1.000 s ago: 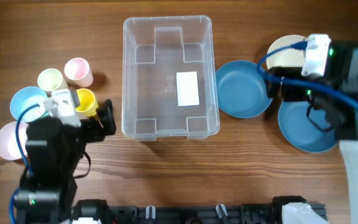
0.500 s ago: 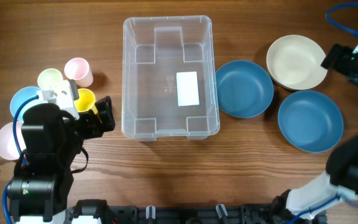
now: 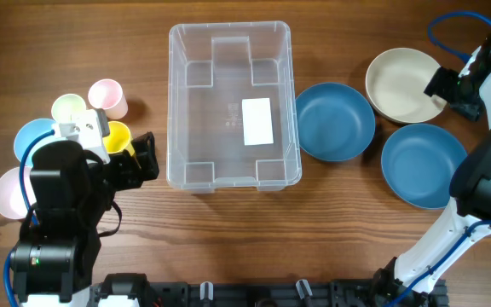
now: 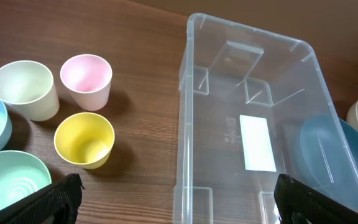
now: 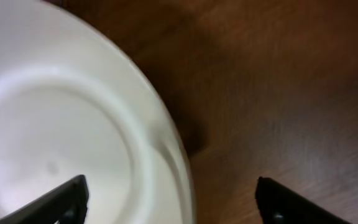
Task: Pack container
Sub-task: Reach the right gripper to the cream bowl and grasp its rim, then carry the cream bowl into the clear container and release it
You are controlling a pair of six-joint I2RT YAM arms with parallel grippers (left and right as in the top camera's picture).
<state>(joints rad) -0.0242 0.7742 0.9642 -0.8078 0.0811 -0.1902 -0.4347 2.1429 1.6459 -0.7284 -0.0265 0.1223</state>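
Pink cup [image 3: 107, 97], pale cup [image 3: 69, 108], yellow cup [image 3: 119, 136] stand left; cream bowl [image 3: 401, 85], blue bowl [image 3: 334, 121], second blue bowl [image 3: 423, 165] right.

Looks like a robotics lab bench: a wood-grain surface [image 3: 331, 222], a cabled left arm [image 3: 58, 205] and right arm [image 3: 476, 196], a black rail [image 3: 254, 294] at 6 o'clock, and sorted pastel cups [image 3: 106, 96] and bowls [image 3: 334, 120].

top-down overhead, low left wrist, both show container [image 3: 220, 119]
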